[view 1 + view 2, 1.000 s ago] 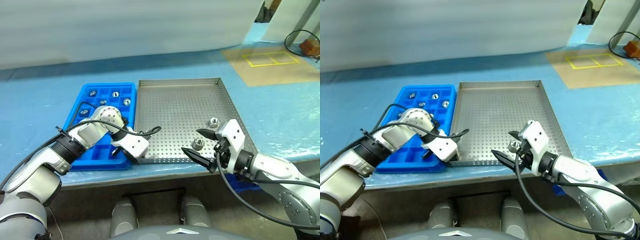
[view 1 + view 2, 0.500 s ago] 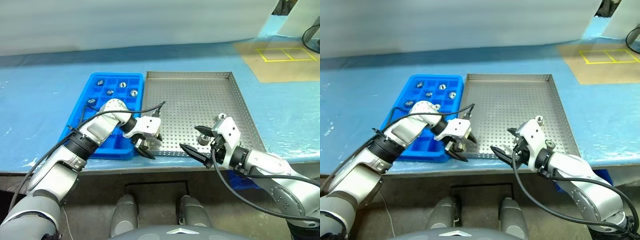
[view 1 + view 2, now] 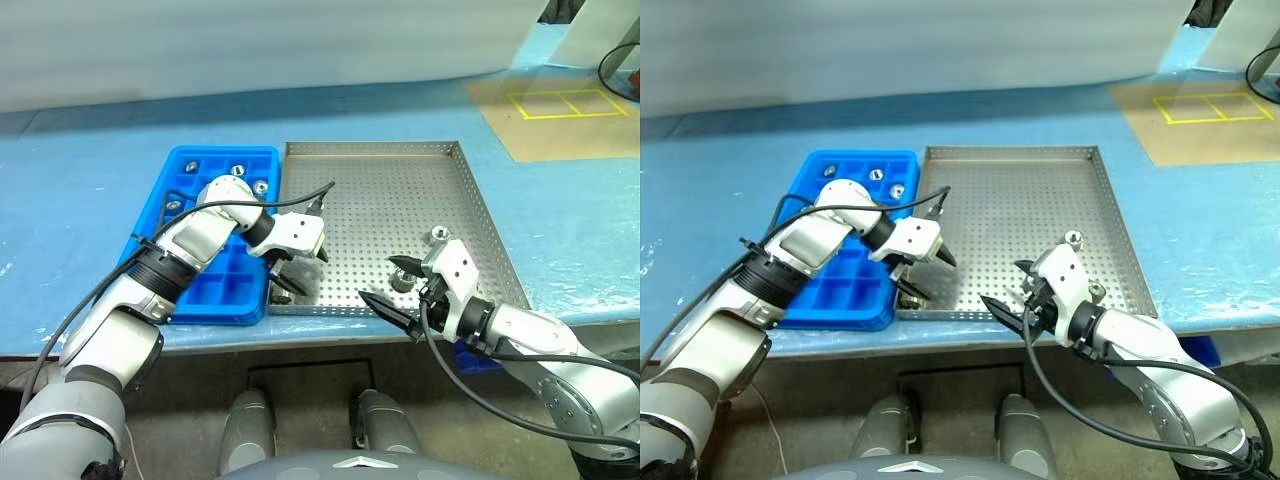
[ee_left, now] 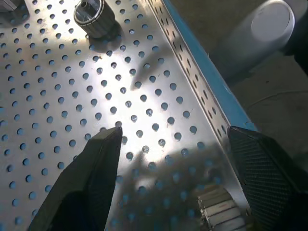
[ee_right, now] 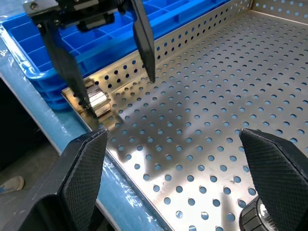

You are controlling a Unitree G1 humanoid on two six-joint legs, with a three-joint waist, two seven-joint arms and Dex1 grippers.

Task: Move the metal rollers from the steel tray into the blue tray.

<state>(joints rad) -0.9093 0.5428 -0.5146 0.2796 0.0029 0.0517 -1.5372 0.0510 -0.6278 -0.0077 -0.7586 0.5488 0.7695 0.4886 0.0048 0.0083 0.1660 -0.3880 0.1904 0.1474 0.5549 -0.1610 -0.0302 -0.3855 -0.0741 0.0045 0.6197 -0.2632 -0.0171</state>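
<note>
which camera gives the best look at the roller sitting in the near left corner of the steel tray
The right wrist view: the roller lies side-on in the steel tray corner, beside one finger of the open left gripper. The left wrist view catches just its top at the frame edge. In both eye views it is a small speck under that gripper.

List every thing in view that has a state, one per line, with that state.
Left gripper: open, over the steel tray's near-left corner, holding nothing.
Right gripper: open, empty.
Corner roller: lying in the steel tray's near-left corner, beside a left finger.
Steel tray: four rollers left in it.
Blue tray: rollers in the far cells, near cells empty.
</note>
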